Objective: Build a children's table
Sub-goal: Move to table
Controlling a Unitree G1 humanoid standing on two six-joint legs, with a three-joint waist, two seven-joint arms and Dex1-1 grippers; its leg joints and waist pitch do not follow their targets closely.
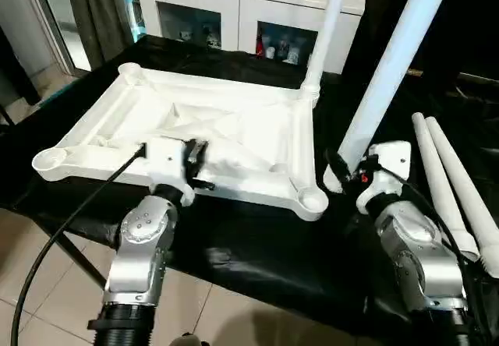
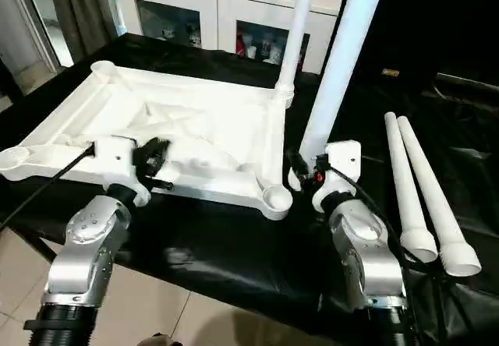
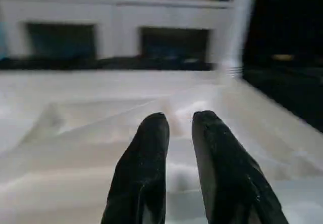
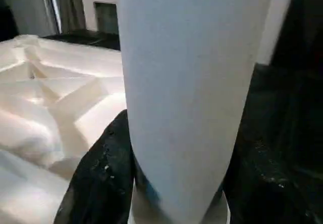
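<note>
A: White plastic, item one: tabletop (image 1: 234,139), lying underside up on the black-draped bench (image 1: 257,245), ribs showing, round sockets at the corners. One leg (image 1: 326,26) stood upright in the far right socket.

B: And the second leg?

A: Second leg (image 1: 390,73), held near its thick lower end by the right end effector (image 1: 348,176), fingers closed around the tube. Its long axis rose steeply, tilted up and to the right. The foot of it sat just beside the near right socket (image 1: 312,200), to that socket's right and a little farther back, not yet in it.

B: So the right arm was the nearer one.

A: By my judgement, yes; the coming move would be a short shift left and toward the robot, then setting the tube upright over the socket.

B: Left side?

A: Left end effector (image 1: 196,161), over the tabletop's near edge, fingers slightly parted, holding nothing.

B: Remaining stock?

A: Two spare legs (image 1: 456,190), lying side by side on the bench at far right.
</note>
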